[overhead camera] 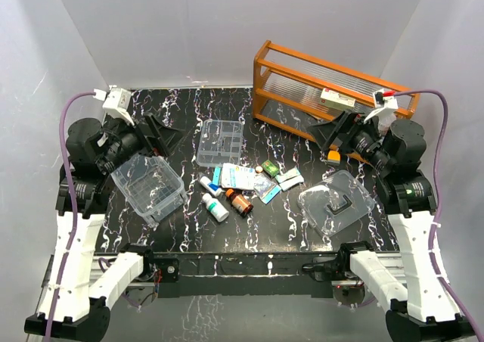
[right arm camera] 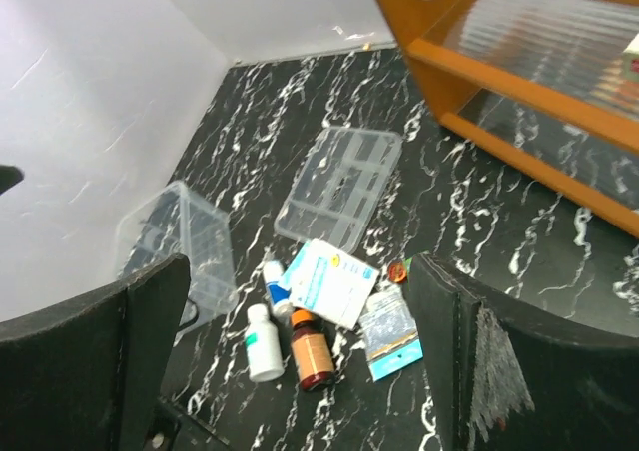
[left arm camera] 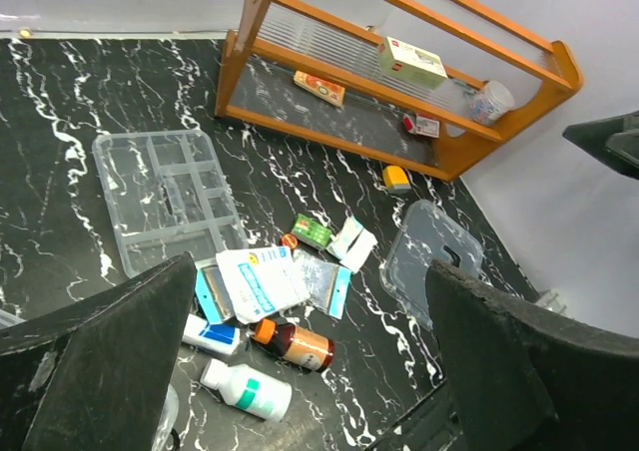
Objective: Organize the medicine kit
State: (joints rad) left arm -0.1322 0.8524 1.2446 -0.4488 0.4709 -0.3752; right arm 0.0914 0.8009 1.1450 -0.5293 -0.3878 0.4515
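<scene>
Where the white walls (overhead camera: 227, 24) close in on three sides, a black tabletop (overhead camera: 302, 240) with white streaks fills the bottom of the small room. An orange rack (overhead camera: 325, 92) stands at the back right, just behind the right jaws.

The left arm (overhead camera: 98, 149) is lifted over the left side, and its jaws point toward the middle. The right arm (overhead camera: 393, 149) is lifted over the right side, and its jaws point toward the middle too. Both pairs of jaws are wide apart and hold nothing.

The medicine kit lies in three pieces. The clear box (overhead camera: 149, 188) sits with its top open just beside the left jaws, on the near side. The clear tray (overhead camera: 220, 141) lies flat a little past the tips of the left jaws. The clear lid (overhead camera: 335, 203), with its dark handle, lies near the right jaws, on the near side.

Between the two pairs of jaws is a small pile: a white bottle (overhead camera: 215, 207), a brown bottle (overhead camera: 240, 201), a white packet (overhead camera: 239, 177) and some little packs.
</scene>
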